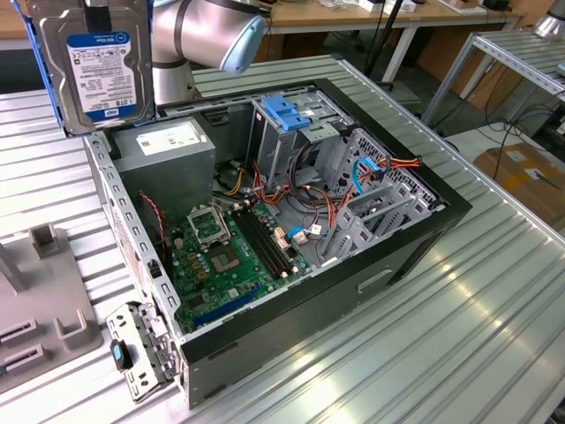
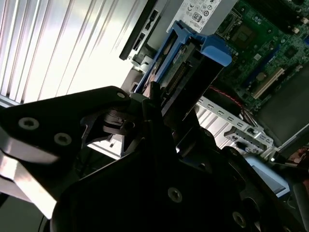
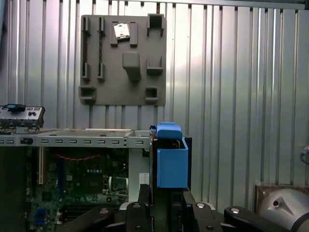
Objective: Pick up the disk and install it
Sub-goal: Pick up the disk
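Disk (image 1: 97, 64) hangs clear of everything at the exterior view's far left, upright, with its white-and-blue label facing that camera and its blue carrier rails (image 1: 35, 62) along its edges. My gripper (image 3: 169, 195) is clamped on it: in both wrist views the black fingers (image 2: 145, 104) press against its two flat faces, and the blue end of the carrier (image 3: 171, 162) sticks out past them. My arm (image 1: 207, 31) sits just to the exterior view's right of the disk. The disk is above the open computer case (image 1: 424, 221), over the far-left corner where the grey power supply (image 1: 168, 150) sits. Nearer lies the green motherboard (image 1: 229, 256), and to the right of the power supply is the drive cage (image 1: 300, 141) with a bare blue latch (image 1: 287, 110) on top. The case rests on a ribbed metal table (image 1: 441, 353). A grey fixture plate (image 3: 123, 60) lies on the table close beside the case.
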